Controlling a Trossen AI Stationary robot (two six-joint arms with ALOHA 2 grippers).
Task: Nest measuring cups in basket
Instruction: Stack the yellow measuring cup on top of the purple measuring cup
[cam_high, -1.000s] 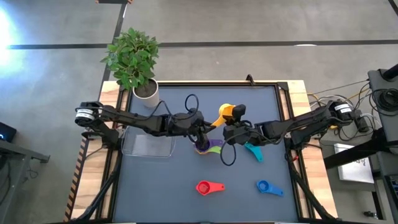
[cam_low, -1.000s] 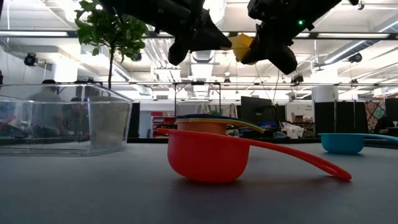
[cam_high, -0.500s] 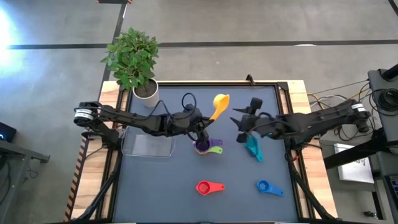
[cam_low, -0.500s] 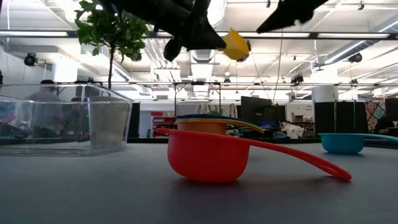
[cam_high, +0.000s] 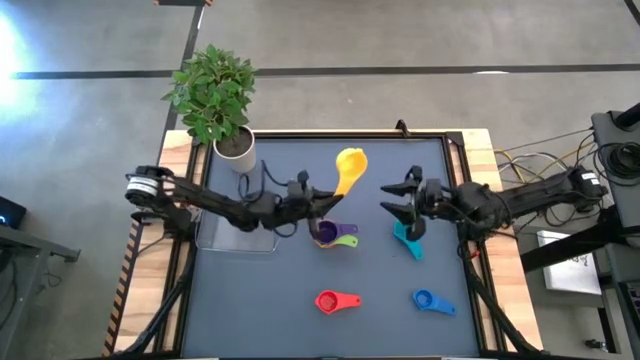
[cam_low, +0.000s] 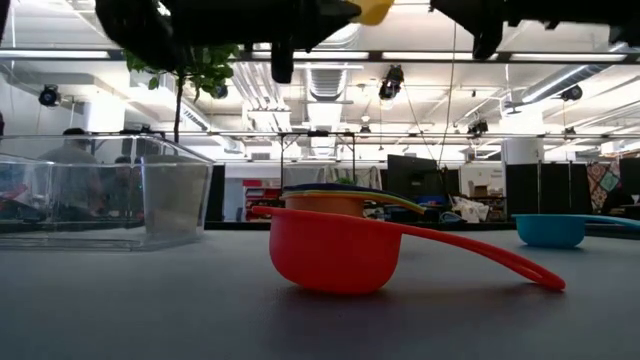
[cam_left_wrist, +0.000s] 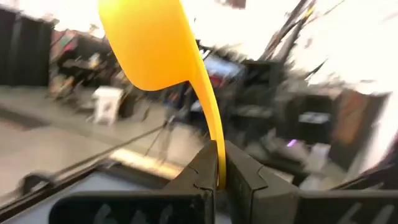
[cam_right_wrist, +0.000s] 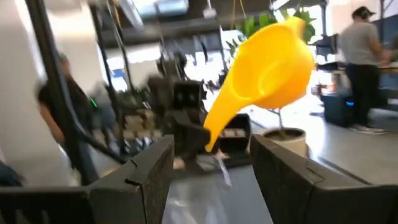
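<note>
The yellow measuring cup (cam_high: 350, 163) was aloft over the far middle of the table, a bright plastic scoop with a long flat handle, its bowl pointing away to the far side. The left gripper (cam_left_wrist: 219, 177) had its fingers pressed together on the end of that handle. The left arm reached in high from the left edge, crossing above the clear basket (cam_high: 237, 235), which sat at the left of the table and appeared to hold no cups.

Just near of the gripper, a stack of cups (cam_high: 330, 234) rested on the mat, purple innermost with a green handle showing; from table height, orange and yellow rims were partly hidden behind the red cup (cam_low: 340, 250). The red cup lay toward the near edge, the blue cup (cam_high: 430, 301) to its right, both apart from the stack. The teal cup (cam_high: 408, 240) lay right of centre, partly covered by the right arm.

The right gripper (cam_high: 398, 198) hovered above the teal cup, fingers spread and holding nothing, facing the yellow cup across a gap. In the low view both grippers were cut off at the top edge.

A potted plant (cam_high: 215, 95) stood at the far left corner.
</note>
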